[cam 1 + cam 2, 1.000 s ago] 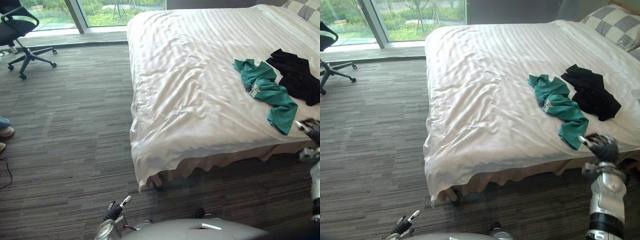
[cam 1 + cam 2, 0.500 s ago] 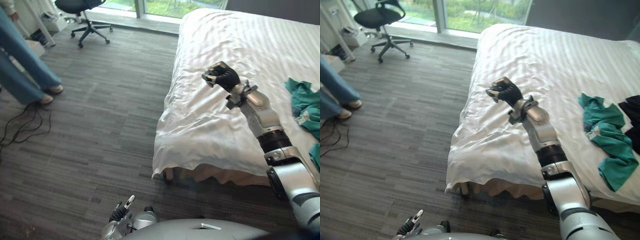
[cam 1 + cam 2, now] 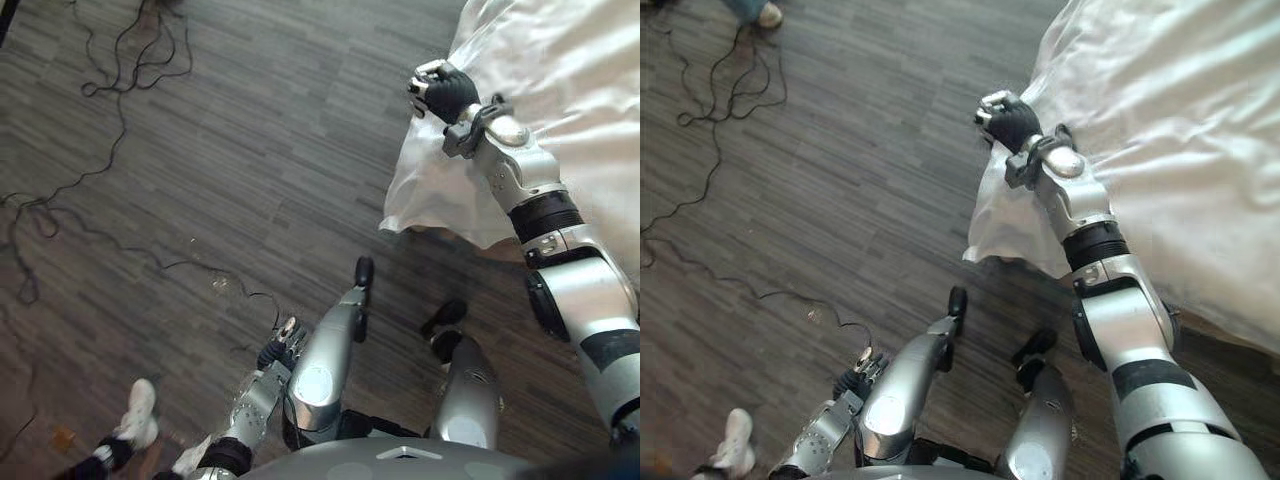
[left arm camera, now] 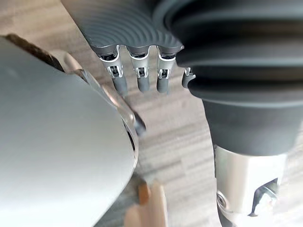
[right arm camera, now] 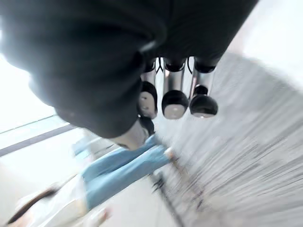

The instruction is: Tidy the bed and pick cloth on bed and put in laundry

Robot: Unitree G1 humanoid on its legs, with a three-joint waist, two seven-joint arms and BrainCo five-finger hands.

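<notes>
Right hand (image 3: 440, 90): you hold it up at the bed's near corner, fingers curled together, nothing in them.
Left hand (image 3: 278, 350): low at your side, fingers relaxed, apart.
Bed (image 3: 1160, 120): to your right, white cover draped over its corner.

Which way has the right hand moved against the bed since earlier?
Yes. The right hand crossed the bed leftward, reaching its corner by the floor.

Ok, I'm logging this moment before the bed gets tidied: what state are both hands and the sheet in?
Sheet: wrinkled, its corner draping down.
Right hand: fingers curled, holding nothing, by the sheet's corner.
Left hand: fingers relaxed, empty, hanging low.
</notes>
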